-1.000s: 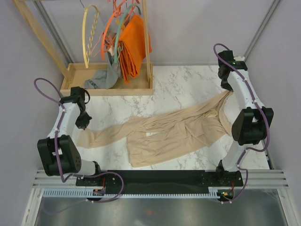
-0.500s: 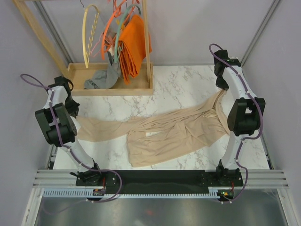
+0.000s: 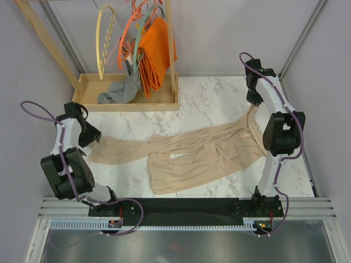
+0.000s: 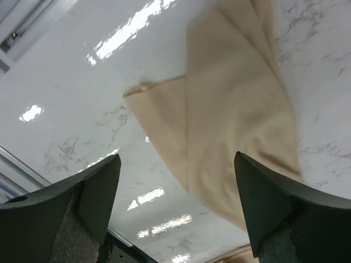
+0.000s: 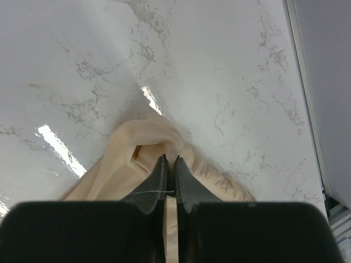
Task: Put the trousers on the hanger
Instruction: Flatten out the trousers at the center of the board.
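**Item 1: trousers** (image 3: 192,153). Beige, thin fabric, lying flat on the marble tabletop (image 3: 208,93). In the overhead view they run across the middle from 9 o'clock to 2 o'clock. One leg stretches towards 9 o'clock. The other is folded and rumpled towards 6 o'clock. The waist end is gathered up at 2 o'clock.

**Item 2: my left pincer** (image 4: 175,159). Fingers spread wide with nothing between them. It hangs over the end of the long leg at 9 o'clock, and the cloth lies loose on the marble beneath it.

**Item 3: my right pincer** (image 5: 170,161). Fingers drawn narrow and pinched on a bunched fold of the trousers at the waist end, at 2 o'clock. The fabric puckers around the tips.

**Item 4: hanger** (image 3: 105,41). Pale cream arch with a twisted bar, hanging upright in the wooden rack (image 3: 170,60) at 11 o'clock. It is well apart from the trousers and carries nothing.

**Item 5: other rack contents.** The orange hangers (image 3: 123,46) and a teal hanger (image 3: 137,41) are just to the 3 o'clock side of the cream one. An orange cloth (image 3: 156,52) is draped there.

**Item 6: wooden tray** (image 3: 129,105). It sits at the foot of the rack with a grey garment (image 3: 118,92) heaped inside it.
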Controlling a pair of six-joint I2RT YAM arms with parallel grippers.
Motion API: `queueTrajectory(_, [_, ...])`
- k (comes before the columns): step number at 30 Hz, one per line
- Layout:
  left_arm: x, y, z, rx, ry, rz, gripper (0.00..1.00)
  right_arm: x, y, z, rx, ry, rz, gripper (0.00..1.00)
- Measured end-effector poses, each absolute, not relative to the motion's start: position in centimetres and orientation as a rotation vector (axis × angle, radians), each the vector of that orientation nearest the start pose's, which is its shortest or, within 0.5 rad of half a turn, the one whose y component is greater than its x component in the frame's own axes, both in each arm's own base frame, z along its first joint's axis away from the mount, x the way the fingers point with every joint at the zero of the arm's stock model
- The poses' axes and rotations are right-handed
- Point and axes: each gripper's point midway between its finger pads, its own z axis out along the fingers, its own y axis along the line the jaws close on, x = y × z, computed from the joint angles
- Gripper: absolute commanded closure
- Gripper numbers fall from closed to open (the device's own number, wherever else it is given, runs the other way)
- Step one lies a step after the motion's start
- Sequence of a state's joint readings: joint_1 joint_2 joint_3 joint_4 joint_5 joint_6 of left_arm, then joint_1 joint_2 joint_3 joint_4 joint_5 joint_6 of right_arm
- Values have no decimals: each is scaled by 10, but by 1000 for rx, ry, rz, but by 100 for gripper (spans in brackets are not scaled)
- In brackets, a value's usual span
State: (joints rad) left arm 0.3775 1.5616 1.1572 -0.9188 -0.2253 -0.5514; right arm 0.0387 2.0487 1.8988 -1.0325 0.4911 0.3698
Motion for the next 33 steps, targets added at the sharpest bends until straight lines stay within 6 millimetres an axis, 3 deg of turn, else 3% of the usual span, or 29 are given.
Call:
queueTrajectory(3, [236,110,85,-1355,2513,269,18,450,-41,137,531,2570,-510,100])
queueTrajectory(9, [201,83,45,-1463,2587,179,29,450,-25,133,494,2591,-461,100])
queueTrajectory(12, [201,78,31,-1509,2625,130,30,450,-23,132,492,2597,-445,100])
queueTrajectory(13, [202,79,27,-1519,2629,123,37,450,-22,132,491,2600,-438,100])
queueTrajectory(18, [206,90,24,-1589,2570,86,49,451,-20,131,490,2606,-415,100])
queueTrajectory(22, [204,102,18,-1666,2531,76,47,450,-18,129,487,2612,-399,100])
queueTrajectory(28, [203,103,10,-1695,2548,57,45,451,-16,129,485,2616,-384,100])
queueTrajectory(31, [205,102,10,-1702,2565,41,55,451,-15,128,484,2618,-378,100])
queueTrajectory(33, [207,102,10,-1706,2578,26,72,451,-15,128,483,2620,-373,100])
